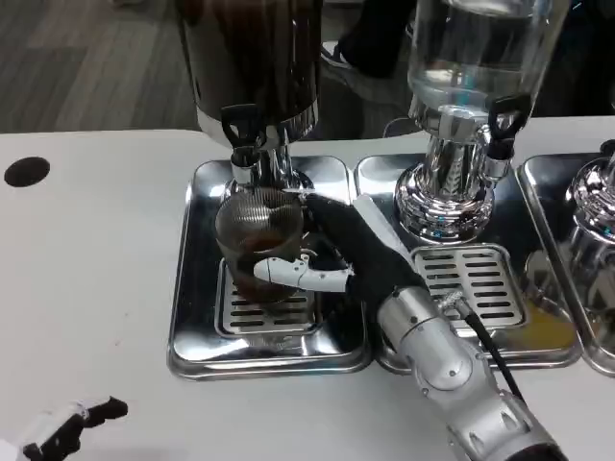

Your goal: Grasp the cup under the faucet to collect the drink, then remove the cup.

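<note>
Your cup, part-filled with dark drink, stands on the left tray's grate under the faucet, your right hand wrapped around it. Pull away carelessly and it may slosh. Left hand, fingers open on nothing, waits at the worktop's near-left corner.

cup: clear ribbed glass, upright, dark drink in the bottom, on the drip grille
faucet: black-handled spout, directly at the cup's 12 o'clock
</note>
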Tool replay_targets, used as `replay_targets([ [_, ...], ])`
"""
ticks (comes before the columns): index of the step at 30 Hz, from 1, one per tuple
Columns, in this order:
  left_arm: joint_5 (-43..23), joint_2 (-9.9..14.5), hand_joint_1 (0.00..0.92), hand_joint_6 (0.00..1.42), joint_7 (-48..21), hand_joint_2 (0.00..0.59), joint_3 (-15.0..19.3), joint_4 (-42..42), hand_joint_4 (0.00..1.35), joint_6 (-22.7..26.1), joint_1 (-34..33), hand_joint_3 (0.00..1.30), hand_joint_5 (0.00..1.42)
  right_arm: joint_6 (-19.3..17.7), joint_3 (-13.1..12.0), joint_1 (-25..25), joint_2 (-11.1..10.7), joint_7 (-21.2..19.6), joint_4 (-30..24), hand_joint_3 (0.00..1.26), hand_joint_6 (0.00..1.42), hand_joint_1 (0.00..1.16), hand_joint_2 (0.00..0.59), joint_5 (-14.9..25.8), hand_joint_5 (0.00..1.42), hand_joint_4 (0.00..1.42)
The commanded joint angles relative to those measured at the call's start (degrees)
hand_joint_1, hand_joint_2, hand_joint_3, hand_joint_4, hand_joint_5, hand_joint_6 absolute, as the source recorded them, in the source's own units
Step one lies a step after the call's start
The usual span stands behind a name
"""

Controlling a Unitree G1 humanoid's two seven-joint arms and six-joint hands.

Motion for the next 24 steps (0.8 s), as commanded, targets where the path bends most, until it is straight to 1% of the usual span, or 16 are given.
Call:
replay_targets([
  [1, -0.2, 0.1, 0.0, 0.56, -0.7, 0.085, 0.2, 0.5, 0.37, -0.6, 0.1, 0.4, 0.44, -2.0, -0.6, -1.0, 0.0, 0.9, 1.1, 0.32, 0.11, 0.7, 0.094, 1.1, 0.28, 0.32],
  [8, -0.2, 0.0, 0.0, 0.56, -0.8, 0.089, 0.3, 0.6, 0.37, -0.6, 0.1, 0.4, 0.44, -3.5, -1.2, -1.1, -0.5, 1.3, 1.8, 0.33, 0.12, 0.7, 0.096, 1.2, 0.3, 0.34],
  [11, -0.3, 0.4, 0.0, 0.56, -2.3, 0.09, 0.5, 1.1, 0.37, 0.9, -2.2, 0.4, 0.44, -4.1, -1.6, -0.7, -0.7, 1.3, 1.9, 0.33, 0.12, 0.7, 0.097, 1.4, 0.3, 0.34],
  [15, -0.3, 0.1, 0.0, 0.56, -2.9, 0.091, 0.7, 1.2, 0.37, 1.0, -2.7, 0.4, 0.44, -4.7, -1.9, -0.3, -1.2, 1.6, 1.8, 0.34, 0.12, 0.7, 0.094, 1.6, 0.31, 0.35],
  [20, 0.1, 0.1, 0.0, 0.56, -4.0, 0.092, 0.0, 1.6, 0.38, 1.4, -4.5, 0.4, 0.44, -5.4, -2.7, 0.8, -2.6, 2.4, -0.8, 0.34, 0.13, 0.7, 0.094, 2.1, 0.32, 0.35],
  [24, 0.3, 0.0, 0.0, 0.56, -4.8, 0.092, -0.4, 1.8, 0.38, 1.9, -5.7, 0.4, 0.44, -5.4, -3.4, 2.6, -3.9, 3.7, -3.7, 0.34, 0.14, 0.7, 0.093, 2.6, 0.32, 0.35],
])
